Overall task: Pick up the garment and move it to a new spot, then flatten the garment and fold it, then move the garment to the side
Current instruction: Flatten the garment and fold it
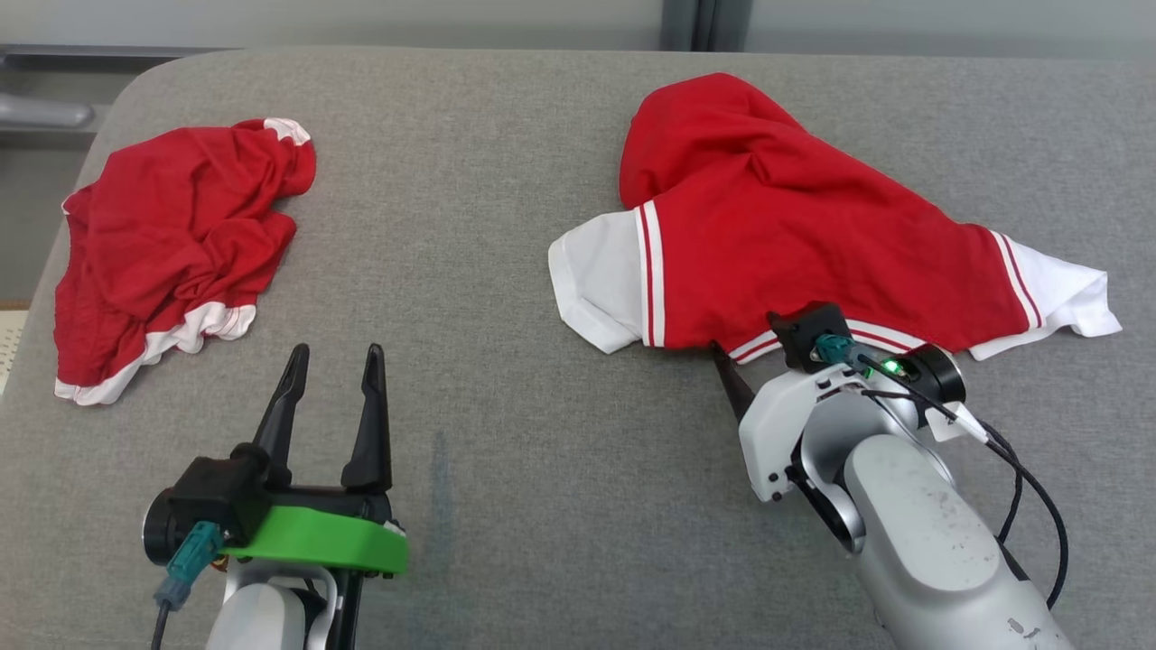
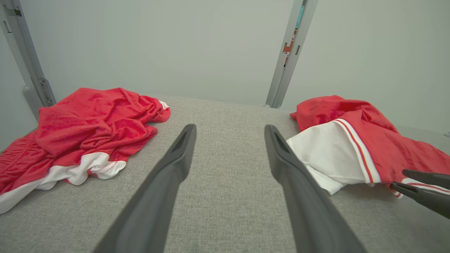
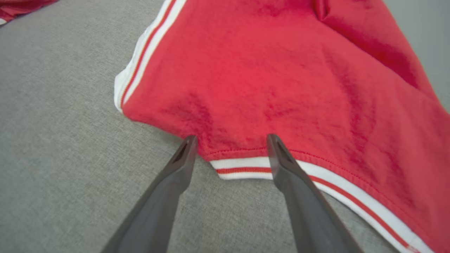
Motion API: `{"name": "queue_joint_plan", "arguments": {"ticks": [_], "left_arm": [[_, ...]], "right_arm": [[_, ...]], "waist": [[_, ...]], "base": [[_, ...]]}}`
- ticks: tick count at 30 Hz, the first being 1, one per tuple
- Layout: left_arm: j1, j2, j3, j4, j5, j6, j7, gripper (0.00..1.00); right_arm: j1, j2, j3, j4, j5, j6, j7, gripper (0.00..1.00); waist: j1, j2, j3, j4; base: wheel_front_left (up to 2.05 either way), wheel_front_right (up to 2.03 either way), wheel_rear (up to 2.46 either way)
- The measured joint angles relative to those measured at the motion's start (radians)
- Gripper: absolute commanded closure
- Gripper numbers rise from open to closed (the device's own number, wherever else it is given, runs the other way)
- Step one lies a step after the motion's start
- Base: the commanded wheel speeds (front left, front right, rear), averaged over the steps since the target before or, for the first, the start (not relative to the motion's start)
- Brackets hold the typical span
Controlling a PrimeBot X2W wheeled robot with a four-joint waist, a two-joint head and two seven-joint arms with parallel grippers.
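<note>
With its two dark fingers (image 3: 165,189) spread wide and nothing grasped, the right hand (image 3: 232,140) was set low at the white-striped hem of the red garment (image 1: 768,226). The left hand (image 1: 336,352) was held released and empty over the grey desk (image 1: 506,271). The garment was laid rumpled at the desk's right side. A second crumpled red garment (image 1: 172,244) was seen well apart at the left.
</note>
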Motion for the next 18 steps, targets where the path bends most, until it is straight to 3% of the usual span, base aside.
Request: {"name": "queue_joint_plan", "arguments": {"ticks": [13, 14, 16, 18], "left_arm": [[-0.012, 0.000, -0.003, 0.010, -0.017, 0.000, 0.000, 0.00], [-0.012, 0.000, -0.003, 0.010, -0.017, 0.000, 0.000, 0.00], [-0.013, 0.000, -0.005, 0.011, -0.017, 0.000, 0.000, 0.00], [-0.013, 0.000, -0.005, 0.012, -0.017, 0.000, 0.000, 0.00]], "right_arm": [[-0.072, 0.003, -0.015, 0.168, 0.007, 0.000, -0.035, 0.00], [-0.076, 0.003, -0.018, 0.176, 0.007, 0.000, -0.034, 0.21], [-0.086, 0.004, -0.027, 0.193, 0.007, 0.000, -0.036, 1.00], [-0.092, 0.004, -0.038, 0.205, 0.007, 0.000, -0.040, 1.00]], "waist": [[0.0000, 0.0000, 0.032, 0.048], [0.0000, 0.0000, 0.032, 0.048], [0.0000, 0.0000, 0.033, 0.050], [0.0000, 0.0000, 0.034, 0.050]], "base": [[0.00, 0.00, 0.00], [0.00, 0.00, 0.00], [0.00, 0.00, 0.00], [0.00, 0.00, 0.00]]}}
